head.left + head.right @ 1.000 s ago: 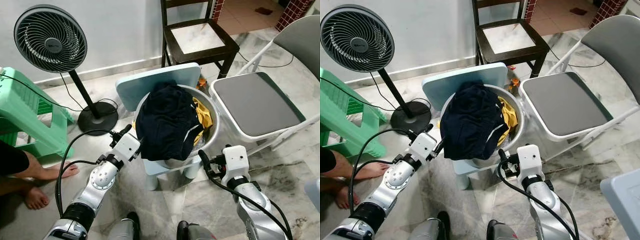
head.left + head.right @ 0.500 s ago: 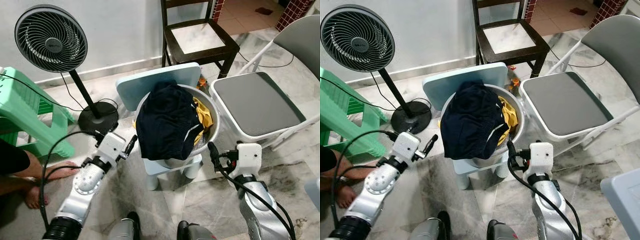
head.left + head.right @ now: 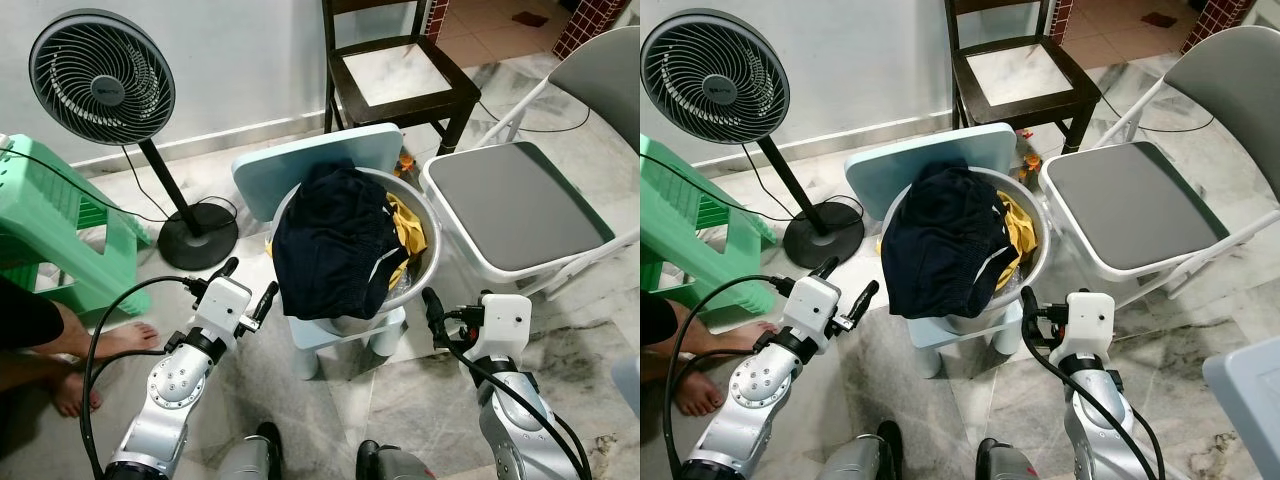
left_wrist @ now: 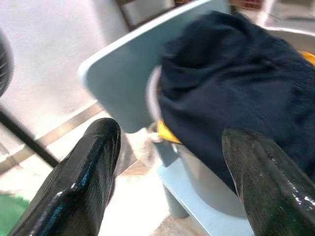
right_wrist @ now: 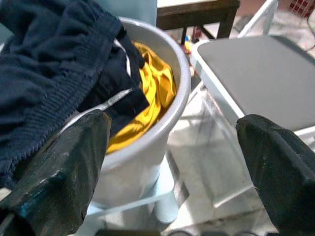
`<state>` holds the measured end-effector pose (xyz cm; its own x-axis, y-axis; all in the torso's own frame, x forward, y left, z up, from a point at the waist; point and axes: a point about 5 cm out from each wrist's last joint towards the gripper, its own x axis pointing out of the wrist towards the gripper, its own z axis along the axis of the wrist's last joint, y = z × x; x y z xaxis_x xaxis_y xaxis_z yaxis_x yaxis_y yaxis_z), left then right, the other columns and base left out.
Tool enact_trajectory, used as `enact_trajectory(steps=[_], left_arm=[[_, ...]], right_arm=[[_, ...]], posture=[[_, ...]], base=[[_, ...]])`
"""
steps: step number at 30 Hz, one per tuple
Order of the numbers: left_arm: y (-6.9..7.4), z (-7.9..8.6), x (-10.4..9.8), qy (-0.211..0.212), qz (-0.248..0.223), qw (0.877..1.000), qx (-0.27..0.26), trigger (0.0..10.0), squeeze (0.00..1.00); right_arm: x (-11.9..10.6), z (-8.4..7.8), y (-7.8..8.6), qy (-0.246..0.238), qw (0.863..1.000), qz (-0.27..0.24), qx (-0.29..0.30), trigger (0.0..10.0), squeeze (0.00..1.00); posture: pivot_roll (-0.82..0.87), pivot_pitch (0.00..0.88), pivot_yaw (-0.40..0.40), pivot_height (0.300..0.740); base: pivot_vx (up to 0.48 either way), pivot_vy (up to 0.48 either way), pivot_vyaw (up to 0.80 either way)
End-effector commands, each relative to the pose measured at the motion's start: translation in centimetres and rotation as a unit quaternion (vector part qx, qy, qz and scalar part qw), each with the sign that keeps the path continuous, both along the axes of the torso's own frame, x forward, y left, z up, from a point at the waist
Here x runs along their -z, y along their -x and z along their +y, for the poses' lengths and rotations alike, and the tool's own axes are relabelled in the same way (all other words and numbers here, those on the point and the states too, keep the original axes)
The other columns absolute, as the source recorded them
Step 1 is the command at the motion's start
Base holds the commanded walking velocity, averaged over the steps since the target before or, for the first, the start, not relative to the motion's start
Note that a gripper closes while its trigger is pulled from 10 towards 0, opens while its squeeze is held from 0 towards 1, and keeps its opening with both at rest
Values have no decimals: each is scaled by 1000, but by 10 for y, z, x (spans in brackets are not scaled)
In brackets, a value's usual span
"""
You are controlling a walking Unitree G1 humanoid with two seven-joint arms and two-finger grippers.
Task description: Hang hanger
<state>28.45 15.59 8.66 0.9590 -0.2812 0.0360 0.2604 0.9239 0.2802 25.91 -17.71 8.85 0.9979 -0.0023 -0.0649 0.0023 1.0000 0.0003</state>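
- Head views: my landmark is the grey basin (image 3: 425,262), which sits on a pale blue stool (image 3: 315,170). A dark navy garment (image 3: 335,245) is heaped over its near rim, and yellow cloth (image 3: 405,235) shows behind it, inside the basin. My left gripper (image 3: 248,287) hovers just beside the basin, on the side nearest the standing fan (image 3: 100,90), with its fingers spread and holding nothing. My right gripper (image 3: 1028,305) is low, close beside the basin's front on the side of the white folding chair (image 3: 515,205). I cannot make out a hanger anywhere around the basin; if one is there, I judge it is buried under the clothes.
- Left wrist view: my two fingers (image 4: 83,182) stand wide apart, framing the navy garment that drapes over the basin's rim. It looks soft, limp and light, so it should bunch up under a pinch instead of lifting as one piece.
- Right wrist view: my fingers (image 5: 54,172) are spread here too, empty, with the basin between them. The ribbed hem of the navy garment hangs over the rim nearest me, and I judge that thick fold the surest place to grip. A hanger, once found, would be stiff and best held by its neck.
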Motion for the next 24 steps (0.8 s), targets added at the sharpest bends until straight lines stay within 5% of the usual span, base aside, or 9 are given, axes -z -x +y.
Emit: enact_trajectory(steps=[1, 12, 24], left_arm=[[1, 1, 3, 8, 12, 1000, -7, 10000, 0], [-8, -9, -2, 15, 7, 1000, 12, 10000, 0], [-12, -25, -5, 34, 12, 998, 50, 10000, 0]], right_arm=[[4, 2, -1, 5, 1000, 4, -4, 10000, 0], [-2, 2, -18, -2, 1000, -10, -3, 10000, 0], [4, 5, -12, 7, 1000, -8, -5, 10000, 0]], posture=[[93, 251, 26, 740], [100, 187, 22, 740], [82, 220, 28, 740]], base=[[0, 0, 800], [0, 0, 218], [0, 0, 0]])
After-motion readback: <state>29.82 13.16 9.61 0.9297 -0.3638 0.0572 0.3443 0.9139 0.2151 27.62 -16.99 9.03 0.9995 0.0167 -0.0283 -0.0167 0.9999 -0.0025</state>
